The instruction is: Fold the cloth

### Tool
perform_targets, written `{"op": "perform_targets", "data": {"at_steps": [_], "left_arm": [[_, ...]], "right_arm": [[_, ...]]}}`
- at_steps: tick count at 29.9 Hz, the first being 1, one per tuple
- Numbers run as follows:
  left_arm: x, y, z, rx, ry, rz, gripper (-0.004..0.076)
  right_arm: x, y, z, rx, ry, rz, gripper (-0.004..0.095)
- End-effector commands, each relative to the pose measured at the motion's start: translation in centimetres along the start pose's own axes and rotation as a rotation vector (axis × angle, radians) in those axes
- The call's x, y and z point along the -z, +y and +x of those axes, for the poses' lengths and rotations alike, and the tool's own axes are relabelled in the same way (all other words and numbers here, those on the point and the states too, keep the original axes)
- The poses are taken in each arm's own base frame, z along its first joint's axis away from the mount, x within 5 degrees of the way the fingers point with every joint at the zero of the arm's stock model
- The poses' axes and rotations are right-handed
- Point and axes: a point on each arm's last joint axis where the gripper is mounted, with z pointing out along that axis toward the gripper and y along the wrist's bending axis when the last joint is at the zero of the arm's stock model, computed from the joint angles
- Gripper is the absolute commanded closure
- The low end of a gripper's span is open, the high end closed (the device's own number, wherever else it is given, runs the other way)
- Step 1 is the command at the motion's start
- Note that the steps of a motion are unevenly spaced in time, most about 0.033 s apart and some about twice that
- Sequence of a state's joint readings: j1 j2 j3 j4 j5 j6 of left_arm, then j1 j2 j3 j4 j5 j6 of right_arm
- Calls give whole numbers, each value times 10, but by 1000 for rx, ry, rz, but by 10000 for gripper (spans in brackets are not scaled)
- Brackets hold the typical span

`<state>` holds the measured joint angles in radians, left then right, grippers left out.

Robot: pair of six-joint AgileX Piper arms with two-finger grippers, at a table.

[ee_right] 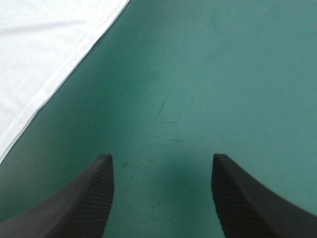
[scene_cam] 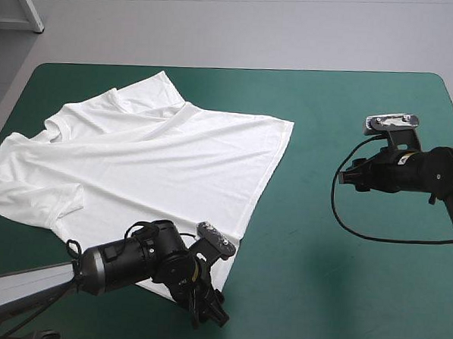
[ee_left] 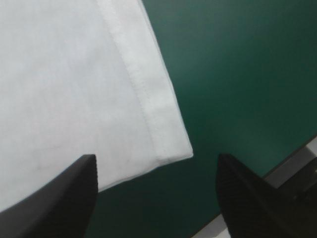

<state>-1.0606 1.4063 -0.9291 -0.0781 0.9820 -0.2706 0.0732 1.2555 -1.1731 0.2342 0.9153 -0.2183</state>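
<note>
Black fingers of the left tool (scene_cam: 213, 314) (ee_left: 156, 157) stand wide apart at the counter's near edge, holding nothing. In the left wrist view one finger (ee_left: 64, 198) sits over white cloth and the other over bare teal-green cover, with the stitched hem corner of the T-shirt (scene_cam: 159, 158) (ee_left: 74, 89) lying between them. Whether either finger touches the cloth cannot be told. Just beyond that corner the cover runs on a little way to the counter's edge, which shows as a pale strip beside the outer finger.

From the high view, the T-shirt is spread mostly flat across the left half of the counter (scene_cam: 342, 282), with soft creases running across it. Its neck and one sleeve point toward the far left, and the other sleeve lies near the left edge, where the cloth reaches the counter's side. The bottom hem runs as a straight slanted line from mid-counter down to the corner at the left tool, and the near side of the shirt passes under the left arm.

Right of that hem the cover is bare out to the right and far edges. The right tool (scene_cam: 349, 176) (ee_right: 161, 157) hangs over this open stretch, well apart from the shirt, fingers spread wide and empty. Its own view shows scuffed cover between the fingers and the T-shirt's (ee_right: 44, 44) hem ahead, off to one side.
</note>
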Motion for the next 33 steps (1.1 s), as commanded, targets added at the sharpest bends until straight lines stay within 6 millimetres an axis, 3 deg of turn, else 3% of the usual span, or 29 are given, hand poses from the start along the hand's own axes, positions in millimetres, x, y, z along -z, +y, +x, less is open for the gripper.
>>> {"op": "perform_targets", "data": {"at_steps": [1,10,15,17,26,33], "left_arm": [[3,-8,1,10,-92,59,233],[-29,-3,12,44,-65,64,234],[-47,0,15,77,-36,49,239],[-52,0,15,83,-18,42,279],[-72,0,10,67,9,25,705],[-69,1,7,50,-31,18,704]], "right_arm": [[14,3,-11,2,-92,-5,355],[11,2,-14,0,-108,0,355],[8,1,-30,3,-113,-4,355],[8,0,-41,7,-115,-7,355],[-13,-6,-98,26,-125,-19,355],[-61,-1,-129,69,-93,-33,355]]}}
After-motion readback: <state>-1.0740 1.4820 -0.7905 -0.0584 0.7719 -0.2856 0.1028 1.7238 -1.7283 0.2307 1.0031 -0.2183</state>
